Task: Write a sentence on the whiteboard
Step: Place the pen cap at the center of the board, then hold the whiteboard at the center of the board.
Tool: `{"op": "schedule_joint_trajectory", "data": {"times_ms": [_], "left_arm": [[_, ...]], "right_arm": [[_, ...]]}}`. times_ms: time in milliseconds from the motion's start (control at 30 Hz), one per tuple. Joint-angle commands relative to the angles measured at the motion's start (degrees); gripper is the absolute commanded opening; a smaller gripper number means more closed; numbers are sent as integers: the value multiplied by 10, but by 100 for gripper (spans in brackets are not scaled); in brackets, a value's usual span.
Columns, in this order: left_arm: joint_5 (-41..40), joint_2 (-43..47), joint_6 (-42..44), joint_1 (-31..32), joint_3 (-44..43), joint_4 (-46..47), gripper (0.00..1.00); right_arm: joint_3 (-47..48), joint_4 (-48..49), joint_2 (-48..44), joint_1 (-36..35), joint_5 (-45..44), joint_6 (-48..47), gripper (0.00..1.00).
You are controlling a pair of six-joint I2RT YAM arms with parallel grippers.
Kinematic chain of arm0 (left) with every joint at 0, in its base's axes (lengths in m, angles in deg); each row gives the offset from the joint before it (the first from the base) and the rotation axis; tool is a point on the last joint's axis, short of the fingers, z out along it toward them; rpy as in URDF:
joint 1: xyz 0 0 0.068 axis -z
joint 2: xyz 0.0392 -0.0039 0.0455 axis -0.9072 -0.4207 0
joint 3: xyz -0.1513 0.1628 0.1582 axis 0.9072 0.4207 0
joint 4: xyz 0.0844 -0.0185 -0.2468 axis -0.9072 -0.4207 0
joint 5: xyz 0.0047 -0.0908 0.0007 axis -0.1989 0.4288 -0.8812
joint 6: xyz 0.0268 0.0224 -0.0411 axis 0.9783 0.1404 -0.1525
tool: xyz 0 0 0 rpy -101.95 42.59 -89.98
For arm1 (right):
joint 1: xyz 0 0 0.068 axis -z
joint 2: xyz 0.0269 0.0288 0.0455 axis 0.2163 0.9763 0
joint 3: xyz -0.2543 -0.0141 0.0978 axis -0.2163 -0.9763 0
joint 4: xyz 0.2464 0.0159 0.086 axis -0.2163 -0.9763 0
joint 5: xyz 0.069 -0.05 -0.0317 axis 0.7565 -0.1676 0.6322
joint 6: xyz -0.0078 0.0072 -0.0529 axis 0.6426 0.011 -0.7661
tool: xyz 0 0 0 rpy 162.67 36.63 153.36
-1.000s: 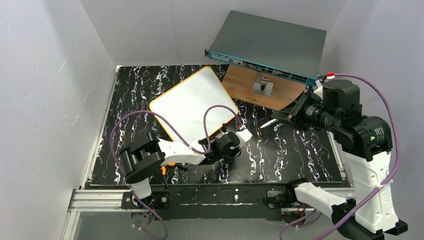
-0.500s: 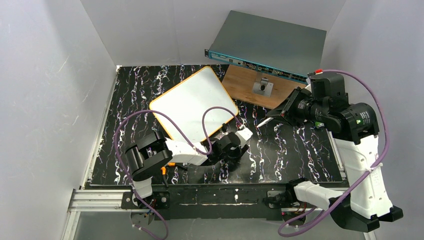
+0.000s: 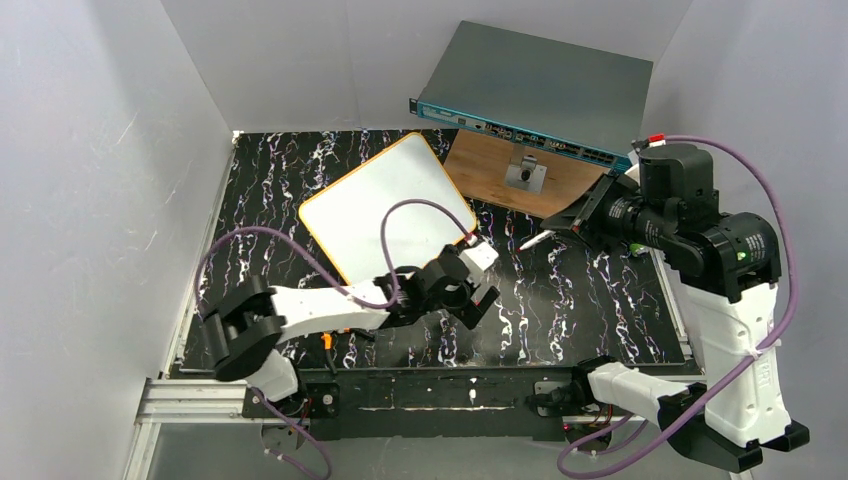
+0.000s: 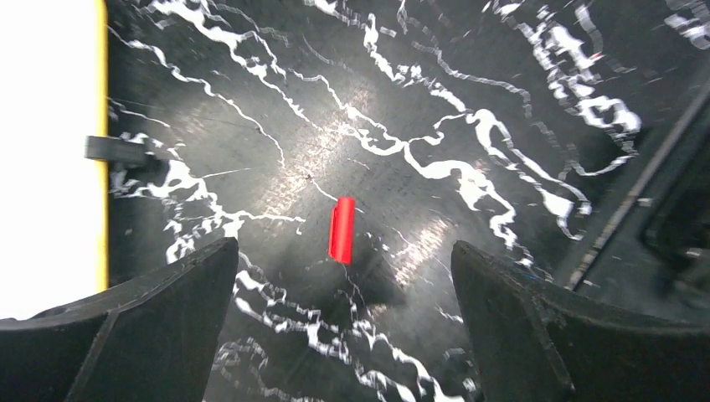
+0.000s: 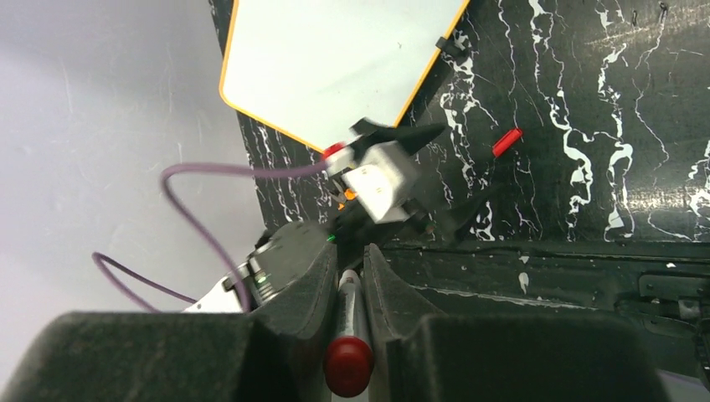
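Note:
The whiteboard [image 3: 375,205] lies tilted on the black marbled mat, white with an orange rim; no sentence shows on it. Its edge and a black clip foot appear at the left of the left wrist view [image 4: 46,151]. My left gripper [image 3: 475,297] hovers just right of the board's near corner, jaws wide open [image 4: 343,335] and nothing between them. A red marker cap [image 4: 342,229] lies on the mat under it, also visible from the right wrist [image 5: 506,142]. My right gripper [image 5: 350,268] is shut on a marker [image 5: 349,306], whose tip [image 3: 526,243] points toward the left gripper.
A brown wooden board [image 3: 490,165] with a small metal stand sits behind the right gripper. A flat teal-edged rack unit [image 3: 540,90] leans over it at the back. Grey walls close in on three sides; a metal rail runs along the near edge.
My left gripper went from shut to wide open and rose a little; the red cap now lies loose on the mat. The right arm stayed almost still, still holding the marker.

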Motion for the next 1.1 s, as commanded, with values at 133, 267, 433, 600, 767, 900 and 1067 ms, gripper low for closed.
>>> {"op": "schedule_joint_trajectory", "data": {"times_ms": [133, 267, 433, 600, 767, 900, 1067], "left_arm": [[48, 209, -36, -29, -70, -269, 98], [78, 261, -75, -96, -124, -399, 97], [67, 306, -75, -162, -208, -515, 98], [70, 324, -59, -241, -295, -573, 98], [154, 284, -51, -343, -356, -607, 98], [232, 246, -51, -442, -373, -576, 98], [346, 176, -62, -583, -375, -522, 98]], "right_arm": [[23, -7, -23, 3, 4, 6, 1], [-16, 21, -41, 3, 41, -19, 1], [-63, 60, -51, 3, 114, -37, 1], [-59, 67, -52, 3, 155, -52, 1], [-55, 53, -58, 3, 177, -64, 1], [-79, 53, -77, 3, 166, -80, 1], [-142, 101, -93, 3, 179, -65, 1]]}}
